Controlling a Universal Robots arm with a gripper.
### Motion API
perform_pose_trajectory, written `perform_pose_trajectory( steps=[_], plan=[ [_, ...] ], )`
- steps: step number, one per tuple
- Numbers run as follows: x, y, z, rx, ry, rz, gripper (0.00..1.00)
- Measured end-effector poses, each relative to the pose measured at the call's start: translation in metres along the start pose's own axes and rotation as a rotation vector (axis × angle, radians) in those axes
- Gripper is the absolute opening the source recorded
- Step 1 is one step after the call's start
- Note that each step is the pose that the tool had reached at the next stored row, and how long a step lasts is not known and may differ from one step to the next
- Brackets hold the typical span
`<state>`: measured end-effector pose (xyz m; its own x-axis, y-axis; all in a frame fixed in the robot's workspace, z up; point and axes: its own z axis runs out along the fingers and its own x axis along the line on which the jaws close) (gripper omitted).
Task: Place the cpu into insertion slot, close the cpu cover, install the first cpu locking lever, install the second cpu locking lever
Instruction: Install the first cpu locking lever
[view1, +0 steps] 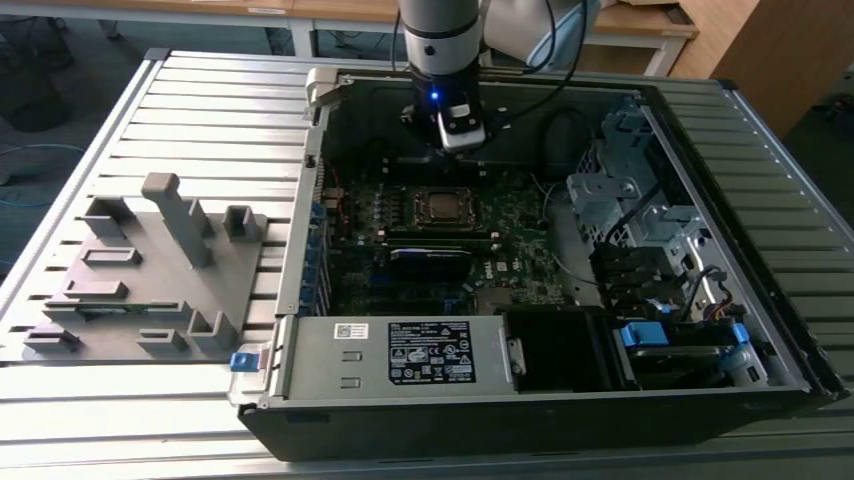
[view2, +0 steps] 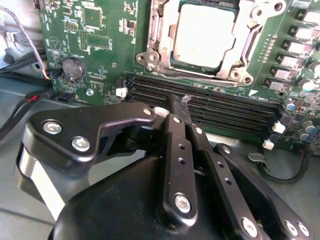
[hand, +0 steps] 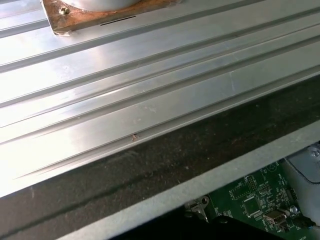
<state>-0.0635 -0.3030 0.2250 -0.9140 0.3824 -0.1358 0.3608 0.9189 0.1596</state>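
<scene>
The cpu (view2: 205, 34) lies flat in the insertion slot (view2: 239, 75) on the green motherboard (view2: 100, 45), its dull metal top facing up. The silver cpu cover (view2: 153, 35) lies down around it as a frame. In the exterior view the slot (view1: 441, 205) sits mid-board inside the open computer case. My gripper (view2: 179, 102) hangs above the black memory slots (view2: 215, 107), just short of the socket, with its black fingers (view2: 172, 145) pressed together and nothing between them. In the exterior view the gripper (view1: 461, 142) is above the board, behind the socket. I cannot make out how the locking levers stand.
Case walls (view1: 314, 150) surround the board. A power supply (view1: 400, 352) sits at the front and a drive cage (view1: 627, 200) on the exterior view's right. A grey fixture (view1: 147, 270) stands on the slatted metal table (hand: 125, 100). Cables (view2: 25, 100) and a coin battery (view2: 74, 69) lie near the gripper.
</scene>
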Motion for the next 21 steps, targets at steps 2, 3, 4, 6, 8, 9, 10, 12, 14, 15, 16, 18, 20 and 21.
perform_pose_trajectory(
  steps=[2, 3, 4, 6, 8, 9, 10, 12, 14, 15, 16, 18, 20, 21],
  plan=[
    [-0.0001, 0.0002, -0.001, -0.0003, -0.0001, 0.0, 0.1],
    [-0.0002, 0.0002, -0.0009, 0.0019, -0.0011, 0.0, 0.1],
    [-0.0002, 0.0002, -0.001, 0.006, -0.0025, -0.001, 0.1],
    [-0.0002, 0.0, -0.0011, 0.0108, -0.0044, -0.002, 0.1],
    [-0.0004, -0.0005, -0.0012, 0.0128, -0.005, -0.003, 0.1],
    [-0.0006, -0.0009, -0.0012, 0.0126, -0.0051, -0.003, 0.1],
    [-0.0006, -0.001, -0.0011, 0.0124, -0.0052, -0.003, 0.1],
    [-0.0006, -0.0011, -0.0011, 0.0126, -0.0052, -0.002, 0.1],
    [0.0008, -0.0018, -0.0017, 0.0124, -0.0055, -0.003, 0.1],
    [0.0008, -0.0018, -0.0017, 0.0124, -0.0055, -0.003, 0.1],
    [0.0008, -0.0018, -0.0017, 0.0124, -0.0055, -0.003, 0.1],
    [0.0008, -0.0018, -0.0018, 0.0125, -0.0055, -0.003, 0.1],
    [0.0008, -0.0018, -0.0018, 0.0125, -0.0054, -0.003, 0.1],
    [0.0008, -0.0018, -0.0018, 0.0125, -0.0055, -0.003, 0.1]
  ],
)
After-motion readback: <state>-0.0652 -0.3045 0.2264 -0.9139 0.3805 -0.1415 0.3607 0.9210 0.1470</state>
